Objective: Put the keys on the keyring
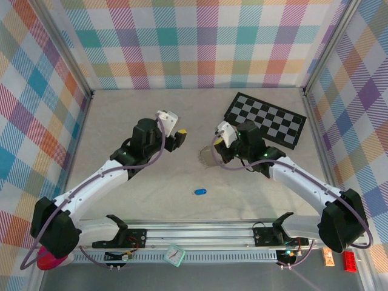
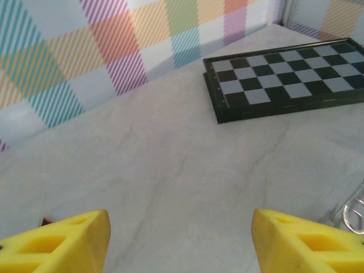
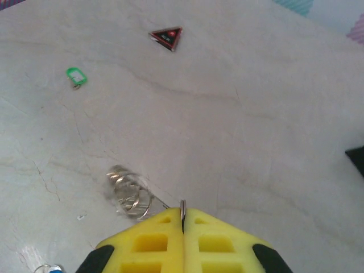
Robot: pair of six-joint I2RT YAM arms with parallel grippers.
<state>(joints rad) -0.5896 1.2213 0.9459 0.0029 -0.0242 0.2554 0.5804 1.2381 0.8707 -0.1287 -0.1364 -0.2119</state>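
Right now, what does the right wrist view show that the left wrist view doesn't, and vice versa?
Right wrist: right gripper, yellow jaws shut on the thin silvery wire keyring with small silvery keys bunched on it; a red-and-black triangle; a small green tag.
Left wrist: left gripper, yellow jaws open; black-and-white chequered board; plaid wall.
Both: pale marbled tabletop; likely also the keyring, as silvery loops at left wrist's right edge.

Left hand [image 2: 180, 233] spread, right hand [image 3: 183, 219] pinched.
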